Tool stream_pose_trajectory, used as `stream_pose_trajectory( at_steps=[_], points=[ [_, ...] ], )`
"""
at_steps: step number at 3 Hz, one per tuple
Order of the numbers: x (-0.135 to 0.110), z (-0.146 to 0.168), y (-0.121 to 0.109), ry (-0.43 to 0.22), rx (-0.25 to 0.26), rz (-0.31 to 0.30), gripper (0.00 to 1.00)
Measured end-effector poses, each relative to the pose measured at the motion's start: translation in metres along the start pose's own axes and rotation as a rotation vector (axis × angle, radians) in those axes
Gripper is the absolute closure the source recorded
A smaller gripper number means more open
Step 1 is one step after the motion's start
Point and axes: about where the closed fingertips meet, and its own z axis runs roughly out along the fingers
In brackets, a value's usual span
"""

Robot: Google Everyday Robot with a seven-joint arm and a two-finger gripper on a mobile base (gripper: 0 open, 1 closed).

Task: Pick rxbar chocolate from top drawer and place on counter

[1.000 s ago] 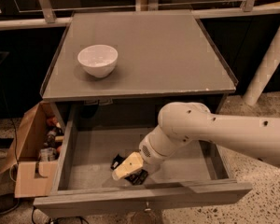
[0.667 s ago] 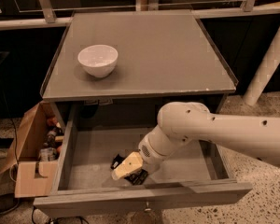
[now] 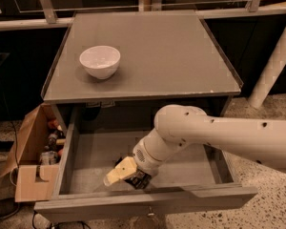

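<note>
The top drawer [image 3: 86,154] is pulled open below the counter [image 3: 162,51]. My gripper [image 3: 121,172] is down inside the drawer, near its front and left of the middle, just above the grey floor. A small black thing, likely the rxbar chocolate [image 3: 117,161], shows mostly at the gripper's lower right side, with only a bit behind its upper edge. I cannot tell whether the gripper touches it. The white arm [image 3: 219,135] reaches in from the right, over the drawer's right half.
A white bowl [image 3: 100,61] stands on the counter's left part. A brown cardboard box [image 3: 31,168] with small items sits on the floor left of the drawer. A white post [image 3: 276,61] stands at the right.
The gripper has shifted slightly left and toward the drawer's front. The bowl and drawer have not moved.
</note>
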Motion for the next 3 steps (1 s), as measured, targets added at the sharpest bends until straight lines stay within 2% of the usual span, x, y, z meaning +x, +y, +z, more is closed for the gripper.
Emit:
stream_pose_trajectory(
  at_steps=[1, 2, 3],
  points=[
    [-0.003, 0.006, -0.005, 0.01, -0.004, 0.005, 0.0],
    [-0.013, 0.019, -0.024, 0.009, -0.009, 0.045, 0.0],
    [-0.013, 0.018, -0.024, 0.009, -0.009, 0.045, 0.0]
  ],
)
